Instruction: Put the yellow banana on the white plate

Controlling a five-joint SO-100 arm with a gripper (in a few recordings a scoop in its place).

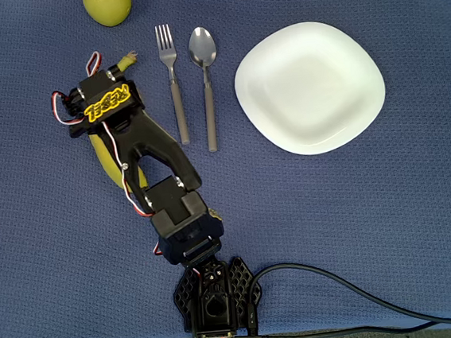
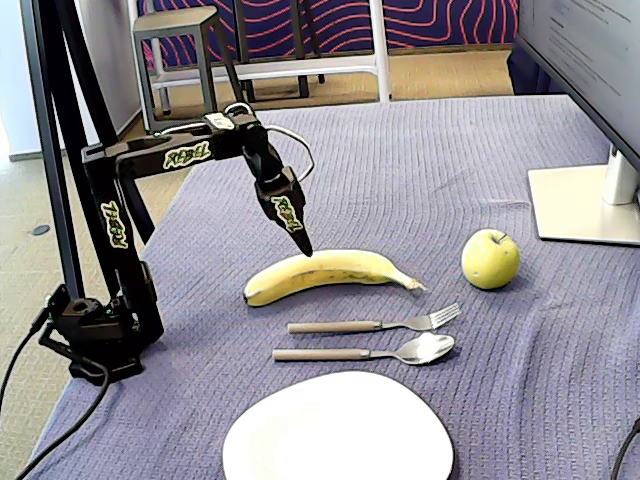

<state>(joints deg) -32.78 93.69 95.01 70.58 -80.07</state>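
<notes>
Blue-purple cloth covers the table (image 2: 480,160), where the yellow banana (image 2: 325,273) lies on the cloth, unlifted, with a fork (image 2: 375,323) and spoon (image 2: 365,351) between it and the white plate (image 2: 338,432) near the front edge. The hand (image 2: 302,247) hovers at the banana's upper side, though its opening cannot be told; the approach step looks under way, and next comes lowering and closing around the fruit's middle.
</notes>
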